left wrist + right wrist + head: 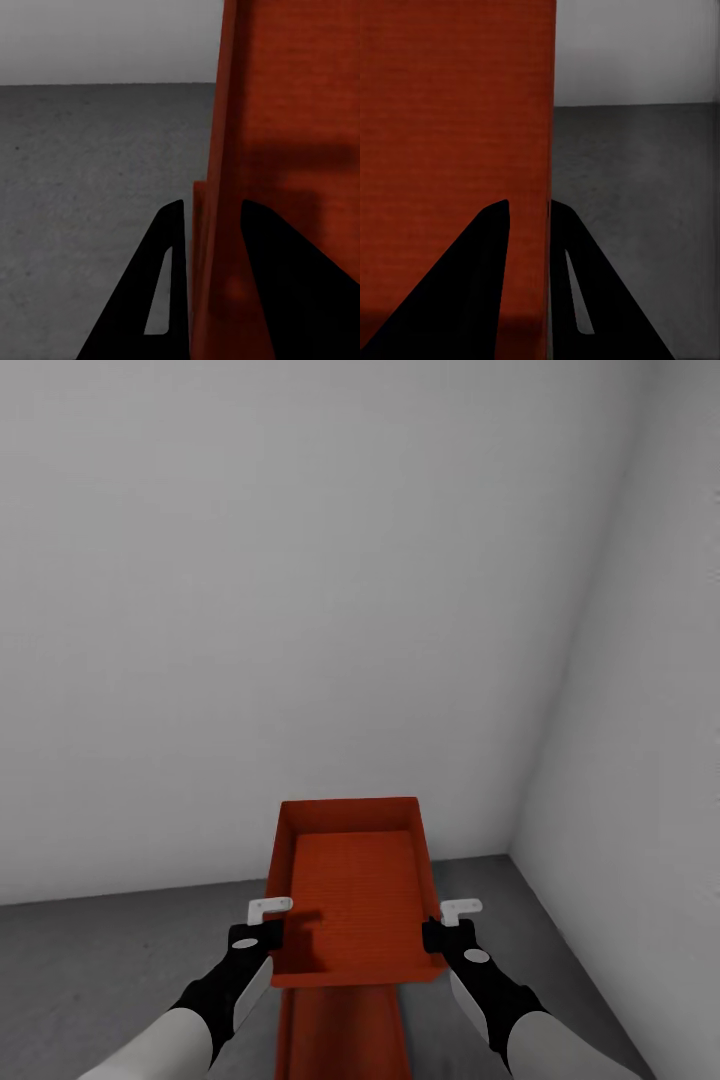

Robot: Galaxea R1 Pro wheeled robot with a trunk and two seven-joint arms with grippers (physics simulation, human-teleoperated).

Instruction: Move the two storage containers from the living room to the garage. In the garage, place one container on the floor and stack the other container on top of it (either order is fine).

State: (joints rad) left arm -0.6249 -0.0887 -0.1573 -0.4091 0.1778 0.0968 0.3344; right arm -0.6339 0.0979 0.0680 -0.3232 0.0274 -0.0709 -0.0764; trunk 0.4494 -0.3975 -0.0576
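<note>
While grey walls (300, 610) corner it, left gripper (268, 922) & right gripper (447, 926) pinch upper container's (352, 890) sidewalls; lower container (340, 1030) mostly hidden.

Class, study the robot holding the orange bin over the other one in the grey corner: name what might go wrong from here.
1. Both grippers, left and right, pinch only the thin side walls of the upper container; it might slip or tilt.
2. The lower container is mostly hidden beneath it, so the stack may land off-centre.
3. The right wall stands close, limiting room to adjust.
</note>
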